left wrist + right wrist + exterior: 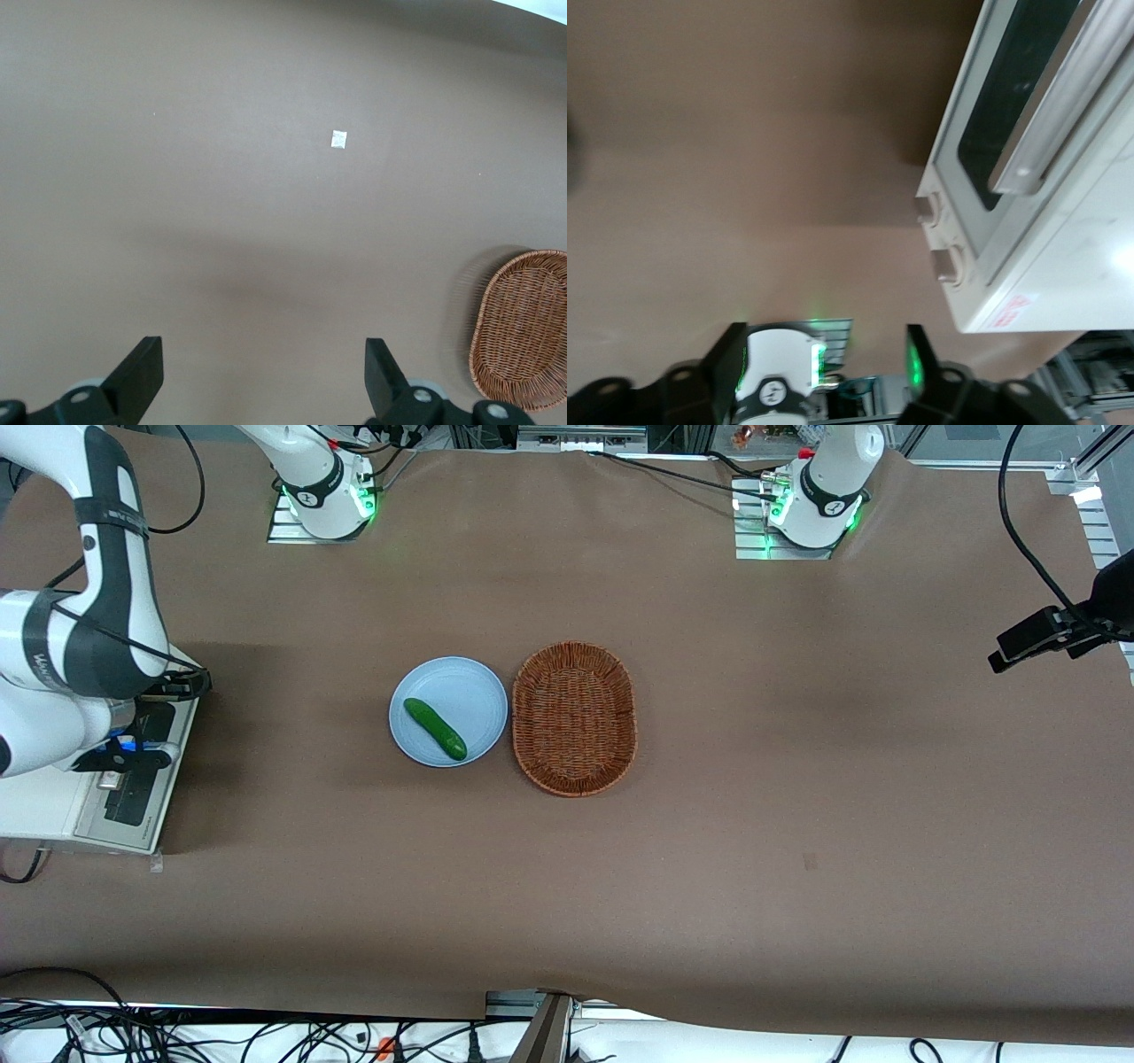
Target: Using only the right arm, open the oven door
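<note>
Above the oven door [133,779], the right arm [80,646] bends, its claw [824,367] spread.

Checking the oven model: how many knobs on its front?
2: both knobs sit side by side beside the oven door. The gripper hovers open, off the handle.

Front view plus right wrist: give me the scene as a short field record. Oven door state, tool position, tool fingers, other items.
oven door: shut, flush with the toaster oven's front
door handle: silver bar, not gripped
oven location: at the working arm's end of the table
tool: above the toaster oven, clear of the handle
tool fingers: open, nothing between them
plate: light blue, mid-table, beside the basket
cucumber: lying on the plate
basket: wicker, oval, nothing in it
task status: door not yet opened
</note>
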Available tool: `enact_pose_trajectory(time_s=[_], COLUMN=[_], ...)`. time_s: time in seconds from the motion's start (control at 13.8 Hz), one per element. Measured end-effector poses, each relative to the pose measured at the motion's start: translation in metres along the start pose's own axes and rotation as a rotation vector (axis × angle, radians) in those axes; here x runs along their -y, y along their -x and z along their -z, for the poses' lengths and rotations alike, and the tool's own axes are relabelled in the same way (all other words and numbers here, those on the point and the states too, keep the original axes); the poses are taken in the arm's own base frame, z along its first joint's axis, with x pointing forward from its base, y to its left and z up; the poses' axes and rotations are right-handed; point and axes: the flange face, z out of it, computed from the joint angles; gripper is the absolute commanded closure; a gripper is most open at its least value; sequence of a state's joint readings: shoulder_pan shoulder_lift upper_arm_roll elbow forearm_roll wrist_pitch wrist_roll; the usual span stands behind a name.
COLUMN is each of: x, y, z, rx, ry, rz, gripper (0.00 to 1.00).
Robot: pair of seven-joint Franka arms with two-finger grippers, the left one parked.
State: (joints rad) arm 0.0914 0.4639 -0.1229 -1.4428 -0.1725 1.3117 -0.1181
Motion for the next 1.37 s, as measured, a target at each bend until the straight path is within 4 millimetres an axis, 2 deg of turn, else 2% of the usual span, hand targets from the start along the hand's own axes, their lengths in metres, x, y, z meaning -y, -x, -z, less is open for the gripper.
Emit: enact_pose_trajectory(time_s=[0.22,0.29,0.79,1.37], x=[0.008,0.007,-0.012,-0.040], y=[-0.015,-0.020,-0.051,-0.054], z=[-0.004,-0.007,-0.028,-0.028], rx=[-0.019,-0.023,-0.017,-0.019], ry=[0.088,0.112,0.276,0.336], rz=[0.108,0.156,0.416,0.537], gripper=[0.96,1.00,1.00,1.00])
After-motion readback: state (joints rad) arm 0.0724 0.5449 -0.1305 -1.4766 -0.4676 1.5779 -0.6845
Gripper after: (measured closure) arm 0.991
